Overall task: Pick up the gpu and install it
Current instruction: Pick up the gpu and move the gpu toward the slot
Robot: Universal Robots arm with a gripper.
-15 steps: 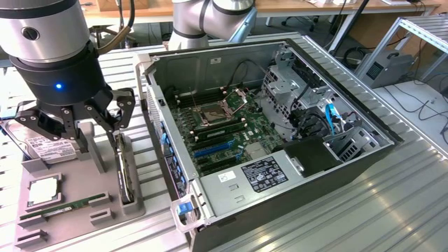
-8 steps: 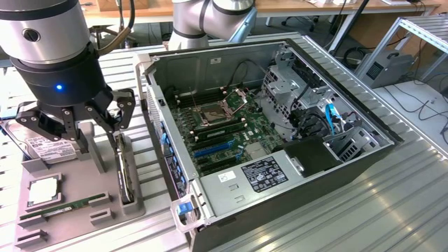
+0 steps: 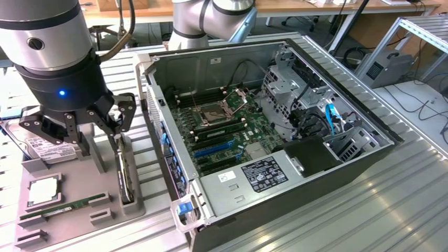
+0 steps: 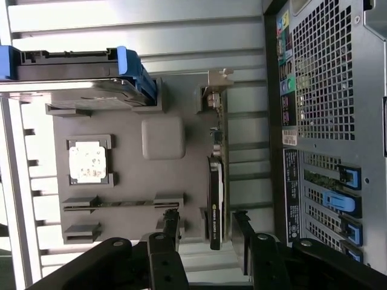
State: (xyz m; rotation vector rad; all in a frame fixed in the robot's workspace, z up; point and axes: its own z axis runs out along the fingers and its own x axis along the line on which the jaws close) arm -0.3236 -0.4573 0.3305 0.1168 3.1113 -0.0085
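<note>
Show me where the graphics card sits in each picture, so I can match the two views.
Exterior view: the gpu stands on edge in the grey tray, at the exterior view's left of the open computer case.
Wrist view: the gpu stands along the tray side nearest the computer case.
Shared landmark: the CPU chip lying flat on the tray.

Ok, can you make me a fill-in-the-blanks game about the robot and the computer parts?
1. The gripper hangs over the gpu with its jaws ____.
2. The gpu stands on its edge in a ____ tray.
3. The little light on the arm glows ____.
Missing words: open, gray, blue.
</note>
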